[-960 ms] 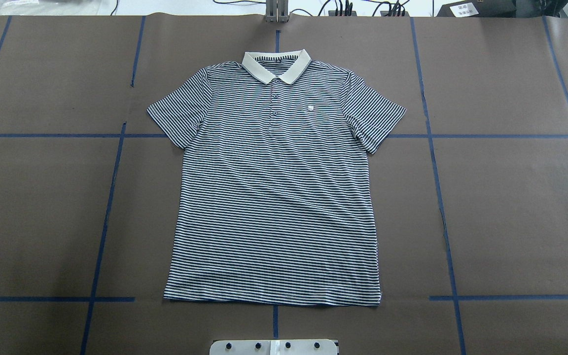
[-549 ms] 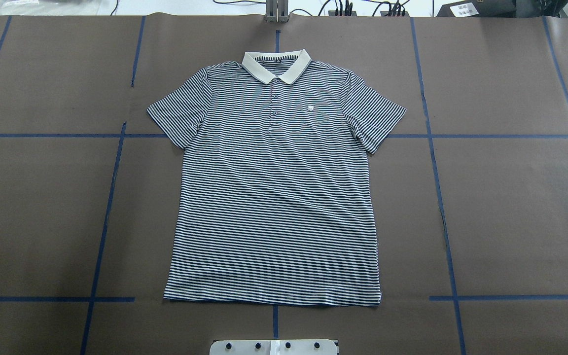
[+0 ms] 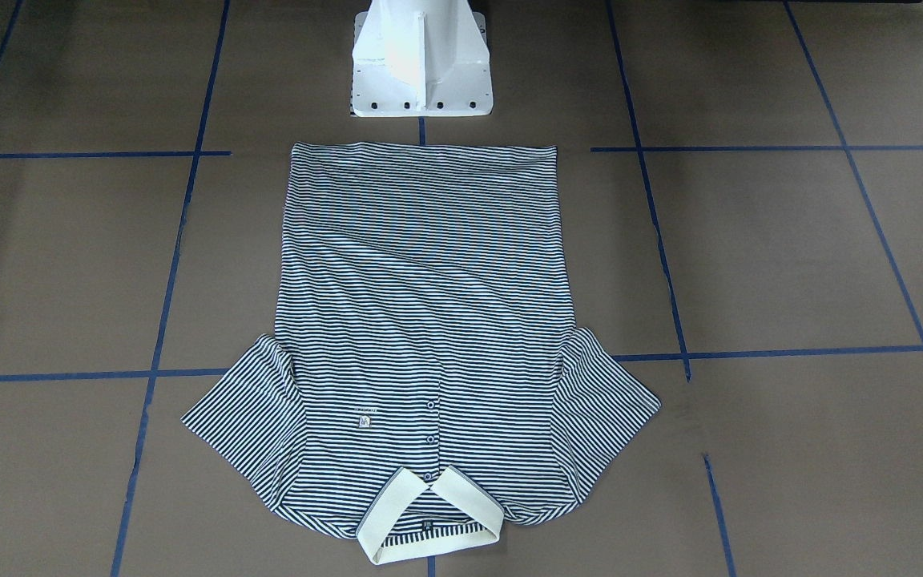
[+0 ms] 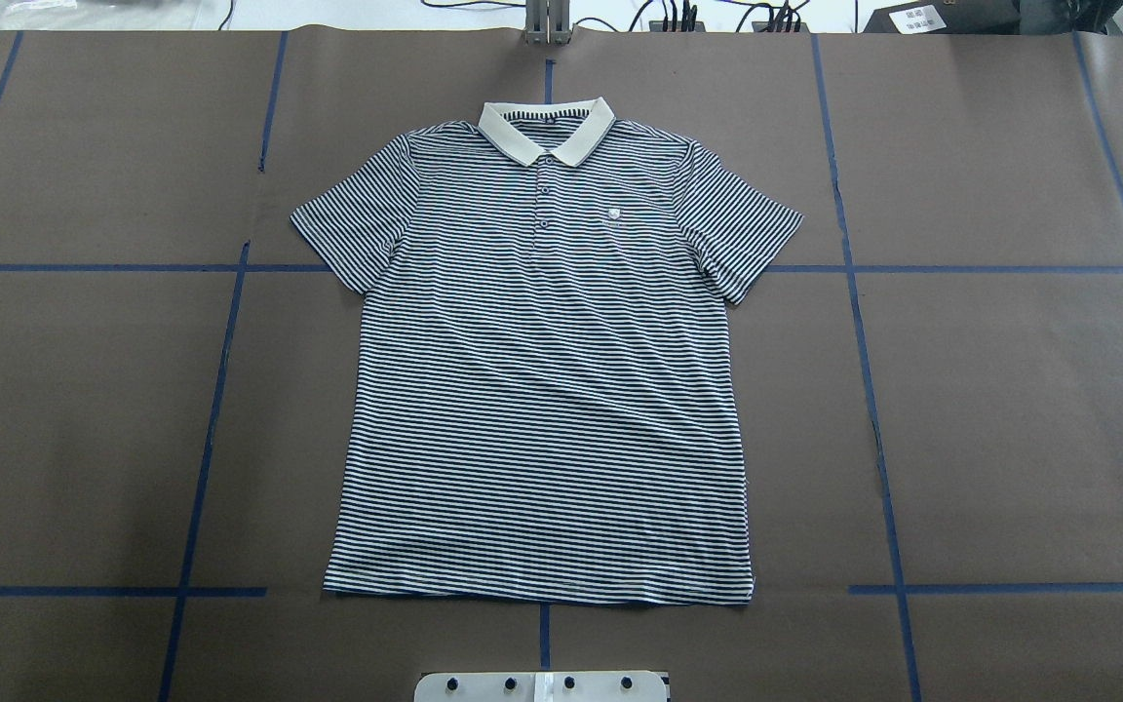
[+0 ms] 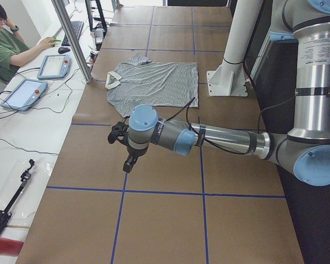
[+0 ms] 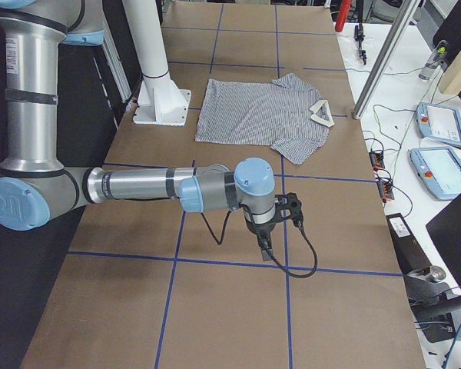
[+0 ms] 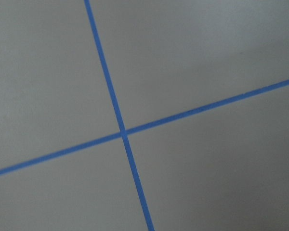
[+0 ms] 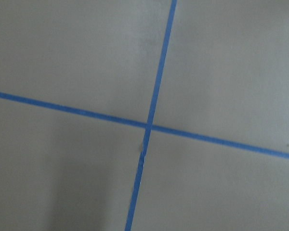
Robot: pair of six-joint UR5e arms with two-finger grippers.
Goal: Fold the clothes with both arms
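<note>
Δ: nothing moved, polo shirt (image 4: pixel 542 390) flat as before | hem (image 4: pixel 537 588) nearest pedestal (image 3: pixel 420 64), collar (image 4: pixel 581 144) farthest, mid-tabletop (image 4: pixel 1010 439) | left pincer (image 5: pixel 130 163), right pincer (image 6: pixel 263 247) well apart from it; spread or pressed together: cannot tell | step: folding unstarted | next: both arms reach the edges

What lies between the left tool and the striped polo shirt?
Only bare brown table cover crossed by blue tape lines, as the exterior left view shows between the left tool and the polo shirt.
</note>
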